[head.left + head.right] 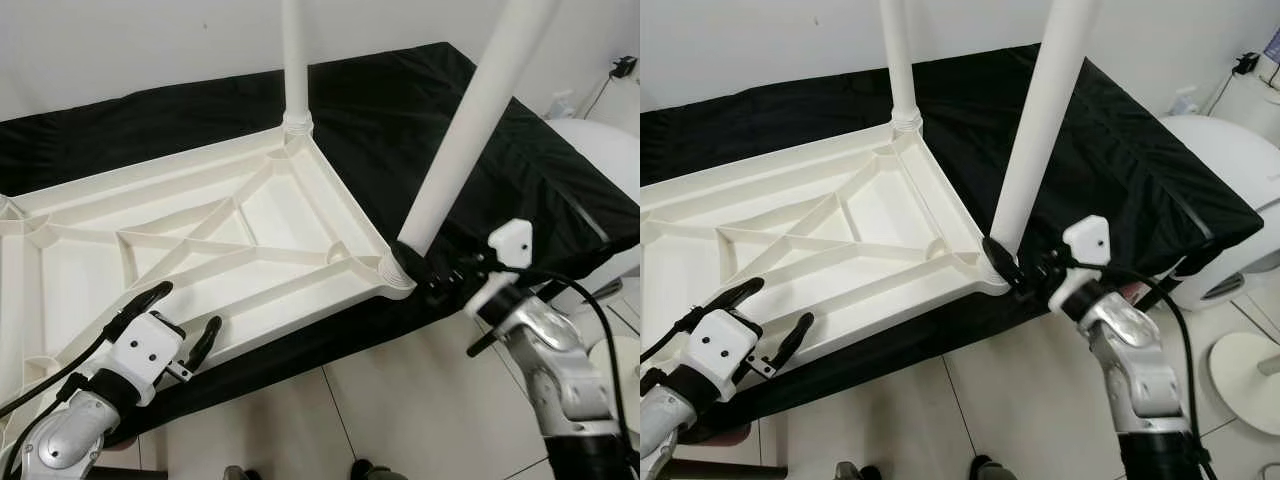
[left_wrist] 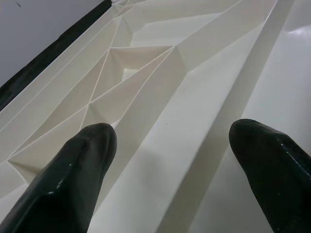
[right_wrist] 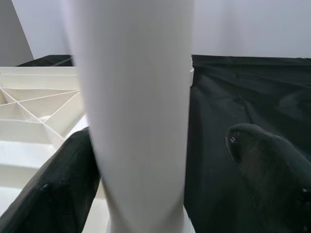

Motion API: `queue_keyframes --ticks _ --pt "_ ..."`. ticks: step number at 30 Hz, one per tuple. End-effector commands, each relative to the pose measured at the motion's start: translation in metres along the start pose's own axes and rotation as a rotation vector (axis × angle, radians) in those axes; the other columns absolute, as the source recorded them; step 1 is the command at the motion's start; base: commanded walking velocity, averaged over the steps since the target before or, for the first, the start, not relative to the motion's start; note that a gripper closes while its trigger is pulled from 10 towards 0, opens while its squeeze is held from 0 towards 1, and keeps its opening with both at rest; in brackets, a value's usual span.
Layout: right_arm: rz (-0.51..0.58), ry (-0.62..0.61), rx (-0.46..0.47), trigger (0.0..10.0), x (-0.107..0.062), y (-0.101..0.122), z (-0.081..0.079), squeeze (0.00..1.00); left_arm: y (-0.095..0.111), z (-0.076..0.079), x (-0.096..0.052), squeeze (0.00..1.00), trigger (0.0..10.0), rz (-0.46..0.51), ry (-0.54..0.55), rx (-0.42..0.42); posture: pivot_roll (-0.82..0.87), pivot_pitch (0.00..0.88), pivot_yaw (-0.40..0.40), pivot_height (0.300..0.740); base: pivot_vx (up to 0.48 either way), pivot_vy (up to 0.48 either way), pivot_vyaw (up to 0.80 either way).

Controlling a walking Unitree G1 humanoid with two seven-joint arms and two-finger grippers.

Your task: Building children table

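Note:
A white ribbed table top (image 1: 70, 270) lies upside down on a black cloth (image 1: 400, 110). One white leg (image 1: 295, 60) stands in its far corner socket. A second white leg (image 1: 470, 130) stands tilted in the near right corner socket (image 1: 392, 275). My right gripper (image 1: 415, 270) is open around the base of this leg (image 3: 141, 97); one finger (image 3: 58, 184) touches it and the other finger (image 3: 272, 170) stands apart. Over the table top's near edge hovers my left gripper (image 1: 187, 307), open and holding nothing, with ribs (image 2: 146, 82) below it.
The black cloth covers a low platform that ends just in front of me, with pale floor tiles (image 1: 400, 400) below. A white rounded appliance (image 1: 1230, 200) and a round white base (image 1: 1250, 375) stand on the right. A white wall (image 1: 150, 40) runs behind.

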State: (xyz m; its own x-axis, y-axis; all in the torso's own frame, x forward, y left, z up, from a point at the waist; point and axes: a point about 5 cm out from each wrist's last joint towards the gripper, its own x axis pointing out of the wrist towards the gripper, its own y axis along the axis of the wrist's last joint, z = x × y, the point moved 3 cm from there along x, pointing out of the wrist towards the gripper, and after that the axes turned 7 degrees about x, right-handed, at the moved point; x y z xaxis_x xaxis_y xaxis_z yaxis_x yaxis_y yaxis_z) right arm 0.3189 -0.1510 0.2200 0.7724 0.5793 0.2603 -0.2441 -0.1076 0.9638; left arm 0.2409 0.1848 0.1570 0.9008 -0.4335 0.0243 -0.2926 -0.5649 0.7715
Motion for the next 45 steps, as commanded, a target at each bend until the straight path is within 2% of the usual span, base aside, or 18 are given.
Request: queue_keyframes --ticks 1,4,8,12,20,22,31,39,42,44,45 --pt "-0.007 0.002 -0.012 10.0 0.002 -0.004 0.000 0.00 -0.002 0.013 -0.002 0.00 10.0 -0.013 -0.093 -0.023 0.00 0.260 0.032 0.740 0.000 0.000 0.00" --pt "0.007 0.021 -0.018 10.0 0.015 -0.004 0.001 0.00 0.003 0.011 -0.001 0.00 10.0 -0.011 -0.083 -0.029 0.01 0.287 0.030 0.740 0.000 0.000 0.00" --pt "0.009 0.030 -0.020 10.0 0.022 -0.006 0.002 0.00 0.005 0.011 -0.002 0.00 10.0 -0.012 -0.079 -0.035 0.02 0.299 0.031 0.740 0.000 0.000 0.00" --pt "0.024 0.037 -0.041 10.0 0.037 -0.006 0.007 0.00 0.010 0.014 -0.003 0.00 10.0 -0.015 -0.083 -0.065 0.03 0.323 0.036 0.740 0.000 0.000 0.00" --pt "0.052 0.040 -0.068 10.0 0.052 -0.001 0.014 0.00 0.017 0.015 -0.001 0.00 10.0 -0.004 -0.082 -0.081 0.03 0.333 0.041 0.740 0.000 0.000 0.00" --pt "0.068 0.034 -0.089 10.0 0.063 0.004 0.021 0.00 0.022 0.015 0.001 0.00 10.0 0.004 -0.076 -0.091 0.04 0.333 0.042 0.740 0.000 0.000 0.00" --pt "0.076 0.004 -0.130 10.0 0.086 0.011 0.035 0.00 0.031 0.015 0.005 0.00 10.0 0.021 -0.058 -0.111 0.04 0.339 0.049 0.740 0.000 0.000 0.00" --pt "0.152 0.001 -0.113 10.0 0.089 0.024 0.031 0.00 0.038 0.012 0.013 0.00 10.0 0.044 -0.031 -0.126 0.03 0.328 0.050 0.740 0.000 0.000 0.00" --pt "0.211 -0.016 -0.112 10.0 0.084 0.033 0.031 0.00 0.041 0.007 0.018 0.00 10.0 0.058 -0.007 -0.144 0.02 0.322 0.051 0.740 0.000 0.000 0.00" --pt "0.265 -0.040 -0.111 10.0 0.076 0.043 0.031 0.00 0.047 -0.003 0.027 0.00 10.0 0.085 0.056 -0.160 0.00 0.303 0.053 0.740 0.000 0.000 0.00" --pt "0.265 -0.040 -0.111 10.0 0.076 0.043 0.031 0.00 0.047 -0.003 0.027 0.00 10.0 0.085 0.056 -0.160 0.00 0.303 0.053 0.740 0.000 0.000 0.00"
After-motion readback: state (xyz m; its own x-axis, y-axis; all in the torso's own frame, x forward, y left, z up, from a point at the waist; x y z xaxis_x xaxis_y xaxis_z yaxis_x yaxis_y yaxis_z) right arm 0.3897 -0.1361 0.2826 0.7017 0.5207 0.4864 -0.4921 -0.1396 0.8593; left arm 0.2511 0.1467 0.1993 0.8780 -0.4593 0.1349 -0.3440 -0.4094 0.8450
